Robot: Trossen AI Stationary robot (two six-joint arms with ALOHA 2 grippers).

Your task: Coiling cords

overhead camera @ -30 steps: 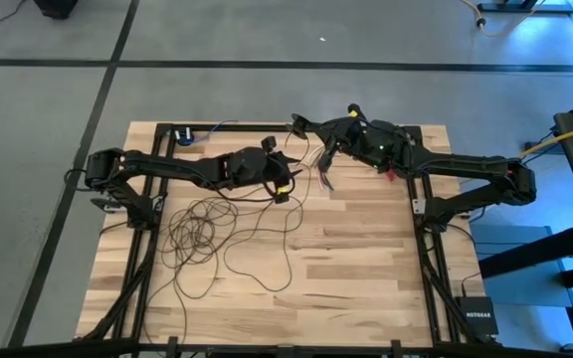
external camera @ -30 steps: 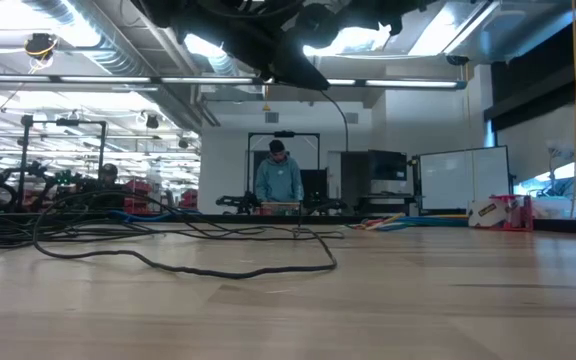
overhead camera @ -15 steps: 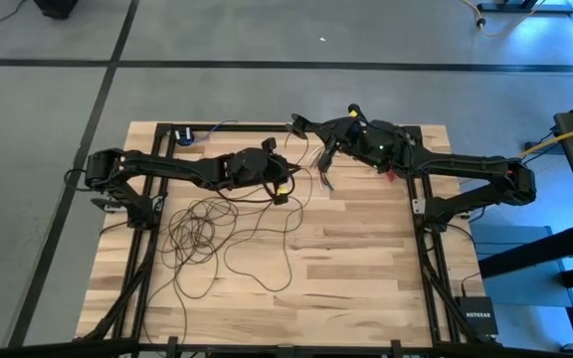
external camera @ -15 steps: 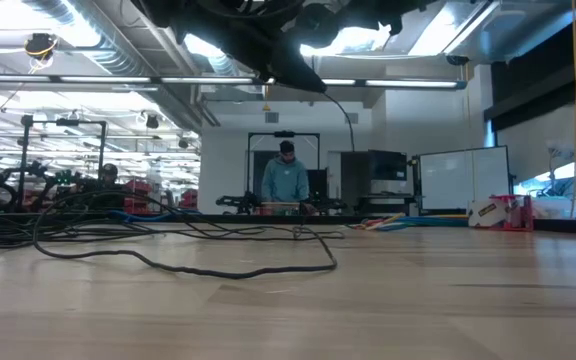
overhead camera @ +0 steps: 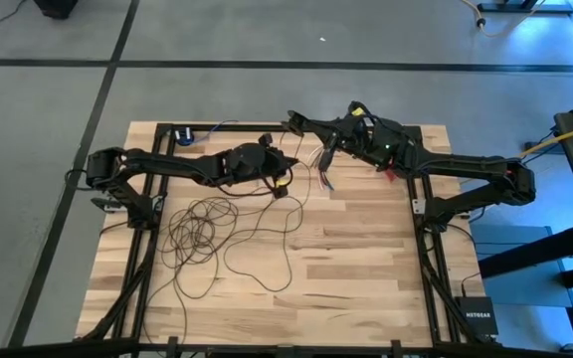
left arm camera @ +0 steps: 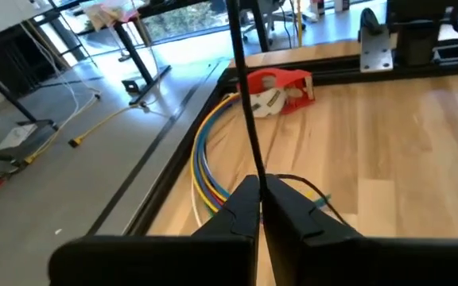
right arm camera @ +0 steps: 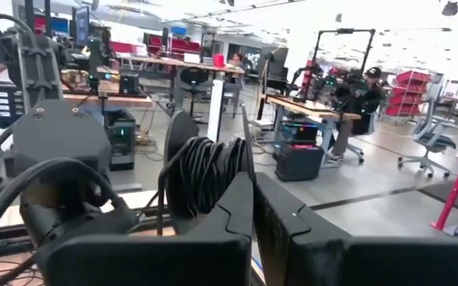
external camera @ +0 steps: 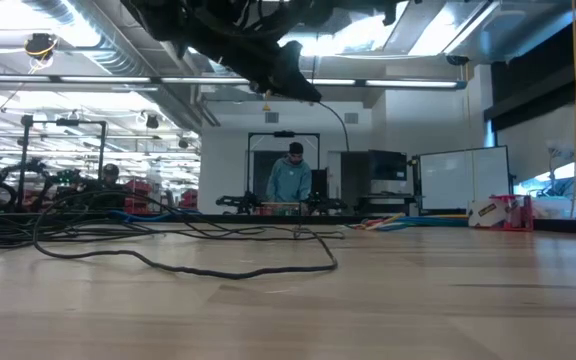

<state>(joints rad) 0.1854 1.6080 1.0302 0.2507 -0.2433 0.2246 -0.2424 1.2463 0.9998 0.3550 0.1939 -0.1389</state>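
Loose cords (overhead camera: 212, 234) were seen sprawled in many loops on the left half of the wooden table (overhead camera: 356, 268), trailing toward the table's middle. In the low view the same cords (external camera: 183, 262) were laid flat across the tabletop in a long arc.

Left gripper (overhead camera: 281, 189) was held above the table near the far edge, left of centre, over the upper end of the loose loops. Its fingers (left arm camera: 241, 218) were seen pressed together on a single strand of the cords (left arm camera: 243, 103), which ran taut away from the tips.

Beyond that strand, a bundle of multicoloured wires (left arm camera: 205, 171) was seen lying along the table's frame rail, with a red tape dispenser (left arm camera: 281, 86) near the corner. Neither was touching the pinched strand.

Right gripper (overhead camera: 294, 122) was held at the far edge, just right of the left one. Its fingers (right arm camera: 237, 210) were seen closed on nothing, with a thick coil of black cord beyond them, many turns stacked side by side above the fingertips. A dark arm joint (right arm camera: 58, 171) was blocking part of that view.

A small blue-and-black object (overhead camera: 184, 134) was noted at the far left edge; what it was could not be told. A person in a teal top (external camera: 289, 180) was seen in the room well behind the table. A yellow cable (overhead camera: 565, 134) was noted off the table to the right.
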